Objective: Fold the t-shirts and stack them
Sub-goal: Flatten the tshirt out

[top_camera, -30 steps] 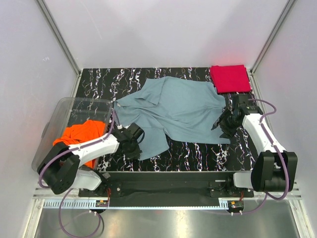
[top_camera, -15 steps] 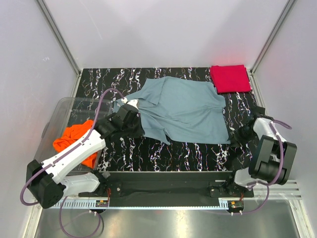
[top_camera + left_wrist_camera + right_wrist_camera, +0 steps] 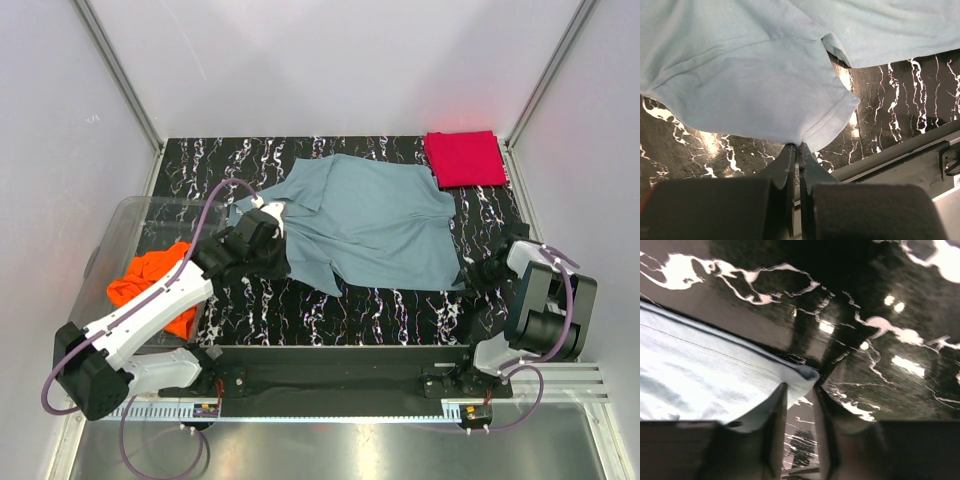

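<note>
The grey-blue t-shirt [image 3: 375, 220] lies spread over the middle of the black marbled table. My left gripper [image 3: 268, 238] is shut on its near-left hem and holds that part lifted well off the table. In the left wrist view the jaws [image 3: 798, 146] pinch the hem of the shirt [image 3: 750, 80]. My right gripper [image 3: 482, 270] is low at the shirt's near-right corner. In the right wrist view it [image 3: 800, 387] stands open, with the cloth corner [image 3: 802, 375] at the fingertips. The red t-shirt [image 3: 464, 158] lies folded at the back right. The orange t-shirt [image 3: 150, 285] lies crumpled in the bin.
A clear plastic bin [image 3: 130, 222] stands at the table's left edge, next to the left arm. The table [image 3: 400, 310] has a raised front rail just behind the arm bases. White walls close in the back and sides.
My left gripper has lifted the shirt's near-left hem up off the table and a little back. My right gripper has moved right and nearer, down to the shirt's near-right corner.
</note>
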`<state>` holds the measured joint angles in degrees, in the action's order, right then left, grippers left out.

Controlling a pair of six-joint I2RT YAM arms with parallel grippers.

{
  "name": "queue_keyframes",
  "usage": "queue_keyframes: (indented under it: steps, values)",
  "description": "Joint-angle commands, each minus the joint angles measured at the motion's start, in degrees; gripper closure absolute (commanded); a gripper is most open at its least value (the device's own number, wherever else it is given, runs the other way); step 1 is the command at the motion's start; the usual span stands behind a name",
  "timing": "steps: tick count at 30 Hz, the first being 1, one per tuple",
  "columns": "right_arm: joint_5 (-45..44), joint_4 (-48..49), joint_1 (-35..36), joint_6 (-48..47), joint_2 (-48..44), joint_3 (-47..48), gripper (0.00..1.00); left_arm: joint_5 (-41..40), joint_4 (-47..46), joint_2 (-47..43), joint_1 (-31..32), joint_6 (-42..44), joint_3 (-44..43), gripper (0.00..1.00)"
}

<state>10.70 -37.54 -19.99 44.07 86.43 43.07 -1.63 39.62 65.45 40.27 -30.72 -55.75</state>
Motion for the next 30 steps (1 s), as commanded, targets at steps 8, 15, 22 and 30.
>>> queue_keyframes:
  steps: [8,15,22,30]
  values:
    - [-5.87,7.66,0.21,-4.43,-0.29,0.44,1.0,1.28,0.37,-3.48,-2.13,5.76,-7.52,1.0]
    - [-3.49,-0.77,0.21,-2.06,-19.26,5.7,1.0,-3.73,3.01,-5.85,-3.36,10.84,-18.24,1.0]
    - [-4.9,-10.79,0.21,-1.54,-31.84,22.9,1.0,-8.21,2.66,-6.91,-3.36,23.85,-35.8,1.0]
    - [-2.79,-16.68,0.21,-3.11,-49.14,35.67,1.0,1.27,1.78,-12.8,-3.36,33.79,-51.82,1.0]
